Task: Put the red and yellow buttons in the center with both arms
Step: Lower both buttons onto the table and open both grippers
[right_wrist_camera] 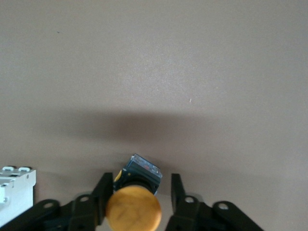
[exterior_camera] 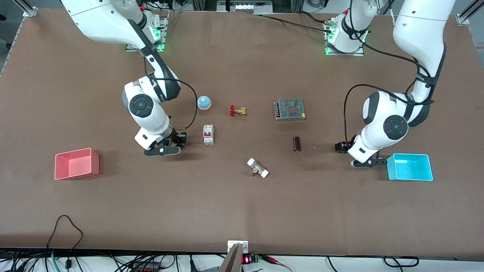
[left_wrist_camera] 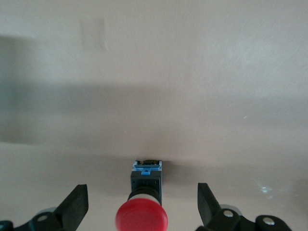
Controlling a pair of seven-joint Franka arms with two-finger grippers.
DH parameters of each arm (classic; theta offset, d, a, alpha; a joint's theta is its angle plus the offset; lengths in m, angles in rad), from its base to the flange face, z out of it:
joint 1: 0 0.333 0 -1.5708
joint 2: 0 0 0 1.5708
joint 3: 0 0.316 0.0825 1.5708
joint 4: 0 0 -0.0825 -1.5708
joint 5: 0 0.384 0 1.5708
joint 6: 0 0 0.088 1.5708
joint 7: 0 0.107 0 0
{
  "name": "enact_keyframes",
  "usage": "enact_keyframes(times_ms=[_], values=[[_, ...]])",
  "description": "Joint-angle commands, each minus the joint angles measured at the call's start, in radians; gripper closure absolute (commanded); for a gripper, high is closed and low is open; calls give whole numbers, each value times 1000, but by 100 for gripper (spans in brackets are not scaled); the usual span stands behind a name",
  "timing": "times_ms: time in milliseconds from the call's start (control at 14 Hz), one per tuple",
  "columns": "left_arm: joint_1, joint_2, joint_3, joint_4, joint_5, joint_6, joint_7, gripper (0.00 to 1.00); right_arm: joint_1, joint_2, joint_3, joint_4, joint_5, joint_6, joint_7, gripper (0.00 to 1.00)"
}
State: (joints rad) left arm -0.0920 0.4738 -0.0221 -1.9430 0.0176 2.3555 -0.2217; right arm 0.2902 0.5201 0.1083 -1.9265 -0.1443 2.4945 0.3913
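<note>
Between the fingers of my left gripper (left_wrist_camera: 143, 204), low over the tabletop (exterior_camera: 242, 204) toward the left arm's end, just beside the cyan tray (exterior_camera: 410, 167), sits the red button (left_wrist_camera: 142, 219). The left wrist view shows the jaws spread wide, a clear gap on each side of the black body, so nothing is gripped any more.

My right gripper (right_wrist_camera: 138, 199) is down by the white circuit breaker (exterior_camera: 208, 134), toward the right arm's end. Its fingers sit far closer in around the yellow button (right_wrist_camera: 133, 208), nearly at the body; I judge them to be opening after setting it down, so I treat it as no longer held.

Both buttons look light, rigid plastic: nothing fragile, but the domed caps are smooth and would slip. Each is best taken by the squarish black body under the cap, where the flat sides give the pads purchase.

Each button appears to lie on its side, long axis running from cap to terminal end. In both wrist views the cap faces the camera and the base points away. The yellow one's body is skewed slightly off the gripper's line; the red one lies square.

Both buttons are already set down and stay where they lie.
</note>
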Motion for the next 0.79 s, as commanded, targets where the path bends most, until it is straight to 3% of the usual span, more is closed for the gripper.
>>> enact_keyframes(times_ms=[0,143,286,500,714], values=[[5,-98,11,7,1,-73,10,0,7,-2,-6,-3,-20,18,21,9],[5,-107,11,134,8,-259,12,0,4,-3,-4,6,-17,17,18,0],[5,-106,11,270,13,-425,15,0,-22,-35,-4,41,-5,-12,1,0],[8,-107,14,447,12,-605,147,0,-72,-156,8,99,17,-199,-66,0],[53,-165,5,483,-2,-659,289,0,-141,-274,-4,173,187,-429,-230,0]])
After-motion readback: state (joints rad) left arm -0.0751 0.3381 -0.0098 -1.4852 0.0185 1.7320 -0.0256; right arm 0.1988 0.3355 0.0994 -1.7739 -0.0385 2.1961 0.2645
